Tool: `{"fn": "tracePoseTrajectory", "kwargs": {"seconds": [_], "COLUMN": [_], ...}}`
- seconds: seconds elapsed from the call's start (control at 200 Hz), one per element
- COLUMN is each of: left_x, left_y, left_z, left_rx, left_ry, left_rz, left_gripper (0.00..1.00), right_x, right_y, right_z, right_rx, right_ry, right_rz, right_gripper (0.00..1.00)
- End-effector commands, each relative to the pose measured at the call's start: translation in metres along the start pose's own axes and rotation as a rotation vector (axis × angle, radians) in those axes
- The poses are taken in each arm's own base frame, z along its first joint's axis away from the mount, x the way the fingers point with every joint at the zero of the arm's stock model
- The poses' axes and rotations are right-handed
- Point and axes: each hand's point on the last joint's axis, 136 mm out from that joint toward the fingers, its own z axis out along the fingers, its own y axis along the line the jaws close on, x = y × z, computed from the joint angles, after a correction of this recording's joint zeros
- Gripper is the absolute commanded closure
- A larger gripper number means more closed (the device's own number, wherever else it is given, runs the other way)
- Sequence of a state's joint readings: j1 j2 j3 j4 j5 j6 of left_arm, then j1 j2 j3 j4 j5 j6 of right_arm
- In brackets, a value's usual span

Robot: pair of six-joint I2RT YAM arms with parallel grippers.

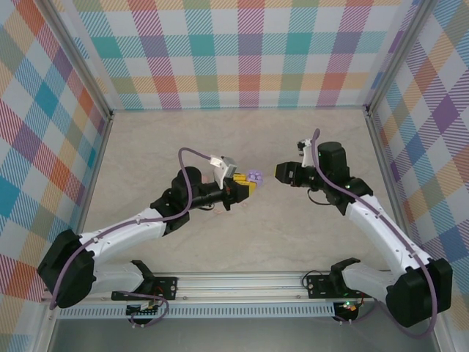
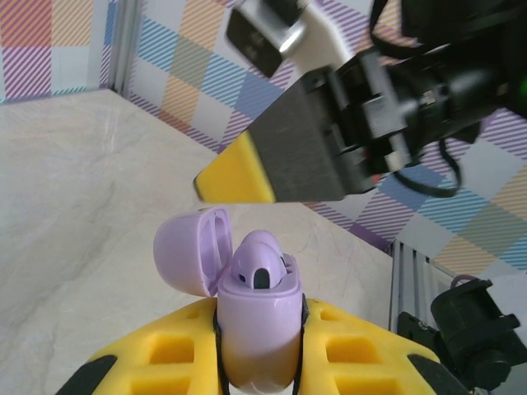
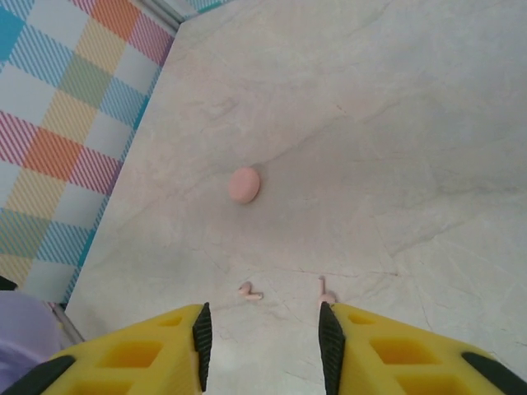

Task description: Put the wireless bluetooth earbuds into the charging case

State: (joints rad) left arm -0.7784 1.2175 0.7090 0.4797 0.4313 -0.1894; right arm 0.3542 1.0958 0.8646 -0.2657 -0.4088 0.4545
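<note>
Left end effector [image 2: 259,366] clamped on glossy lilac plastic charging case [image 2: 259,317], flipped open, small lilac earbud [image 2: 262,262] seated; right end effector [image 3: 263,333] spread apart.

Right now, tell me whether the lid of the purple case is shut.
No, the lid stands flipped open beside a purple earbud seated in the case.

The charging case [image 2: 259,329] is showing lilac between yellow, black-edged fingers [image 2: 152,354]. A pink disc [image 3: 244,184] and pale pink earbuds [image 3: 249,293] are contrasting with the beige marbled table [image 3: 370,123] and pastel plaid walls [image 1: 249,51].
</note>
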Motion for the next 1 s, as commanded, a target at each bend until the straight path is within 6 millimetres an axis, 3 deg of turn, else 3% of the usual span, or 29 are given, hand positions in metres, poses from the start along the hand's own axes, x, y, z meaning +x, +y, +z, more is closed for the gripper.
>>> {"fn": "tracePoseTrajectory", "kwargs": {"seconds": [0.0, 0.275, 0.7, 0.995], "left_x": [-0.015, -0.023, -0.017, -0.004], "left_y": [-0.028, -0.043, -0.041, -0.027], "left_z": [-0.007, -0.013, -0.003, 0.011], "left_rx": [0.109, 0.184, 0.207, 0.168], "left_ry": [-0.064, -0.103, -0.078, -0.022], "left_rz": [0.063, 0.08, 0.046, -0.001], "left_gripper": [0.9, 0.9, 0.9, 0.9], "right_x": [0.004, 0.009, 0.01, 0.005], "right_y": [0.024, 0.05, 0.069, 0.086], "right_z": [0.002, 0.003, -0.005, -0.024], "right_rx": [-0.193, -0.384, -0.506, -0.537], "right_ry": [0.026, 0.071, 0.089, 0.054], "right_rz": [-0.015, -0.031, -0.049, -0.097], "right_gripper": [0.64, 0.77, 0.77, 0.76]}}
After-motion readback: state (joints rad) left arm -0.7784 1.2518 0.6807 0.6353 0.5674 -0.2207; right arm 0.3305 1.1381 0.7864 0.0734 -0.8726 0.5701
